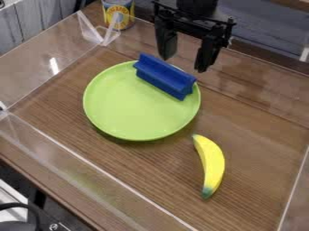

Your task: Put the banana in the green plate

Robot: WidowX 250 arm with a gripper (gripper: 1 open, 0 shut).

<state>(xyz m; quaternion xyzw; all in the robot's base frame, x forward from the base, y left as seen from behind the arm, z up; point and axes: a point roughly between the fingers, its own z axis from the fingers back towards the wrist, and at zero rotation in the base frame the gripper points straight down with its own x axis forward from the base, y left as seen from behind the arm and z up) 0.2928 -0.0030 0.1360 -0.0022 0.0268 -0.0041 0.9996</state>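
Observation:
The banana (pixel 210 164) is small, curved and yellow with a dark greenish tip, and lies on the wooden table at the lower right, outside the plate. The green plate (pixel 126 113) is large, round and lime green, left of centre, with a blue rectangular block (pixel 164 76) resting on its far right part. My black gripper (pixel 187 50) hangs above the plate's far right edge, just over the block, pointing down. Its fingers stand apart and nothing is between them. It is well away from the banana.
Clear plastic walls (pixel 36 63) fence the wooden table on the left, front and back. A yellow-and-white container (pixel 116 13) stands beyond the back wall. Bare wood lies between plate and banana.

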